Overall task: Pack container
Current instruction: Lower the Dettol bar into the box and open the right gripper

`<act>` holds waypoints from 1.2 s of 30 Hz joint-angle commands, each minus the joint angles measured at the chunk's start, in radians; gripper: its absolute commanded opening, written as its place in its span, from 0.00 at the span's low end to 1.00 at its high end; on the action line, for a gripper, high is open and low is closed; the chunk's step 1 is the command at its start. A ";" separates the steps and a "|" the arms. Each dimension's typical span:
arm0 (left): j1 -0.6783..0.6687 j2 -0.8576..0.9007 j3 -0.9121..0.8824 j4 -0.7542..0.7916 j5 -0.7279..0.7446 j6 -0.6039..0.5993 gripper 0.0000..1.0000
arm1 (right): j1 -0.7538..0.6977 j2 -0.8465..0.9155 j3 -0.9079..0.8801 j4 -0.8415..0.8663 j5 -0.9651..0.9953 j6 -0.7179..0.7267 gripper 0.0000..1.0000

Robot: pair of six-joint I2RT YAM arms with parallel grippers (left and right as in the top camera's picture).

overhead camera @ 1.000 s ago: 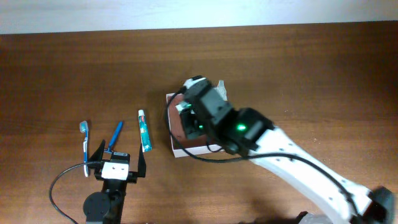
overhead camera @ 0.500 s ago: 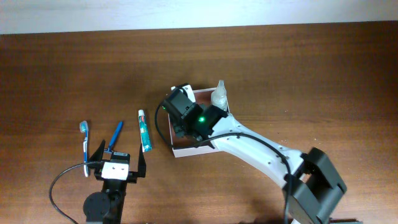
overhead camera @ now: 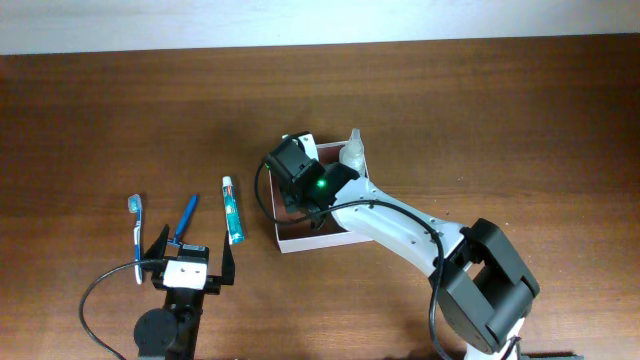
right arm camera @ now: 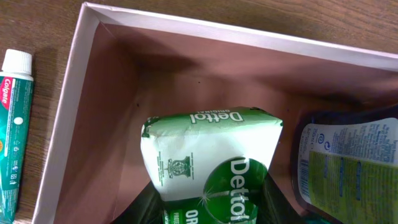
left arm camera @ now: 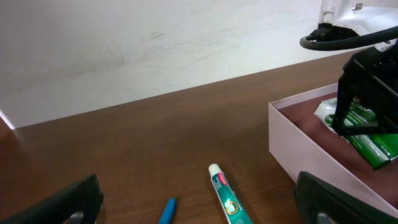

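Right gripper (right arm camera: 211, 208) was down inside the container (right arm camera: 62, 124), partly closed and clamped on one green soap pack (right arm camera: 208, 155)! Left gripper (overhead camera: 192, 256) sat spread wide, holding nothing. One container, mid-worktop (overhead camera: 500, 120), open side up, square, so no long axis, turned slightly askew. One blue pouch (right arm camera: 348, 162) lay inside; one toothpaste tube (overhead camera: 232, 210) and one toothbrush (overhead camera: 137, 228) lay outside, to its left.
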 commanded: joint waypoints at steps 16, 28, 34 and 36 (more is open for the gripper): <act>0.006 -0.003 -0.006 0.000 0.011 0.016 0.99 | -0.003 0.007 0.019 -0.009 -0.007 0.009 0.34; 0.006 -0.003 -0.006 0.000 0.011 0.016 0.99 | -0.002 0.007 0.018 -0.010 -0.007 0.009 0.52; 0.006 -0.003 -0.006 0.000 0.011 0.016 0.99 | -0.002 -0.002 0.030 -0.010 -0.016 0.009 0.51; 0.006 -0.003 -0.006 0.000 0.011 0.016 0.99 | -0.001 -0.029 0.069 -0.034 -0.033 0.009 0.51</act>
